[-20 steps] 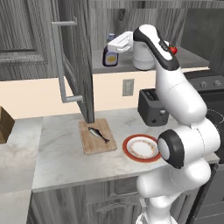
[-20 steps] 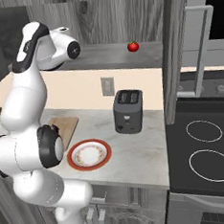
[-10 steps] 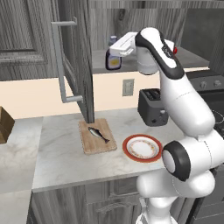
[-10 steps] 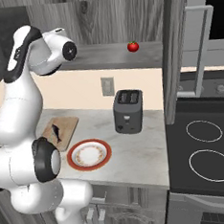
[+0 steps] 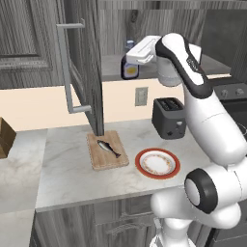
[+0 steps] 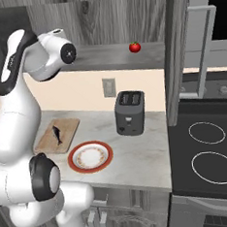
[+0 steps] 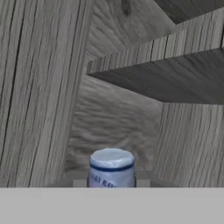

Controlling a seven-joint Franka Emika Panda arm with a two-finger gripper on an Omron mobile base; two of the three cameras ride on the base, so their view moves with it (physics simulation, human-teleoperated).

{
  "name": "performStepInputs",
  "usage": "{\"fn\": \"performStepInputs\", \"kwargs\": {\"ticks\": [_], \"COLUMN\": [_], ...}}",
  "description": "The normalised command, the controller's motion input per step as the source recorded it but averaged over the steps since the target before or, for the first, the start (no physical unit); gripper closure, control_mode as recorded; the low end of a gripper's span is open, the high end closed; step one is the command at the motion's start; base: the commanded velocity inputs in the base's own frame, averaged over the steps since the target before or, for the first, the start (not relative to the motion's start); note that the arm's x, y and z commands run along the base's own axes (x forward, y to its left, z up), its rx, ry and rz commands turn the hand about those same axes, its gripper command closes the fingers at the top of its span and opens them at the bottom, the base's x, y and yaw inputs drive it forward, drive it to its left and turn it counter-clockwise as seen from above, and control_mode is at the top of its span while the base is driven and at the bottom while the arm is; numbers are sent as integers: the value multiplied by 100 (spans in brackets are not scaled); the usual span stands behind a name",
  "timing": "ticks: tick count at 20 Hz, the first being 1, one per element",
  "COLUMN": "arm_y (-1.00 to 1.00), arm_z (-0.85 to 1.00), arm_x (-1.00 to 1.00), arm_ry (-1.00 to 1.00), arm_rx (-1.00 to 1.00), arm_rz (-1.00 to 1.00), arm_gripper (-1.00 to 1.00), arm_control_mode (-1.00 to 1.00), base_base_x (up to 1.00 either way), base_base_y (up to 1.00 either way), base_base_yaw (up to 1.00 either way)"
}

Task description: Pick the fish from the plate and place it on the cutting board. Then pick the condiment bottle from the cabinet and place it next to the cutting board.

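My gripper [image 5: 131, 59] is shut on the condiment bottle [image 5: 129, 68], a dark bottle with a pale label, and holds it upright in the air in front of the cabinet shelf [image 5: 110, 65]. The hand view looks down on the bottle's blue cap [image 7: 111, 167] against the cabinet's grey wood. Down on the counter, the fish [image 5: 109, 148] lies on the cutting board [image 5: 100, 163], below the open cabinet door [image 5: 87, 72]. To the board's right sits the orange-rimmed plate [image 5: 140, 162], with nothing on it. From the right base view, the fish [image 6: 57, 134], board [image 6: 67, 126] and plate [image 6: 74, 161] lie left of the toaster.
A dark toaster [image 5: 169, 117] stands against the wall behind the plate. A red tomato [image 6: 134, 47] rests on the cabinet shelf. The stove top [image 6: 211, 150] lies right of the counter. A brown box [image 5: 5, 137] sits at the far left.
The hand with the bottle has drifted slightly right and lower, away from the shelf, and the arm's upper links have swung round. Fish, board and plate have stayed put.
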Motion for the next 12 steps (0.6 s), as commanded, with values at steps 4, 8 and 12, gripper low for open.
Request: {"fn": "performStepInputs", "kwargs": {"ticks": [4,8,12], "arm_y": [-13,-12,-12], "arm_z": [7,5,3], "arm_x": [-33,-35,-36], "arm_ry": [0,0,0], "arm_rx": [0,0,0], "arm_rz": [0,0,0], "arm_gripper": [100,100,100], "arm_control_mode": [-100,-100,-100], "base_base_x": [0,0,0], "base_base_y": [0,0,0], "base_base_yaw": [0,0,0]}}
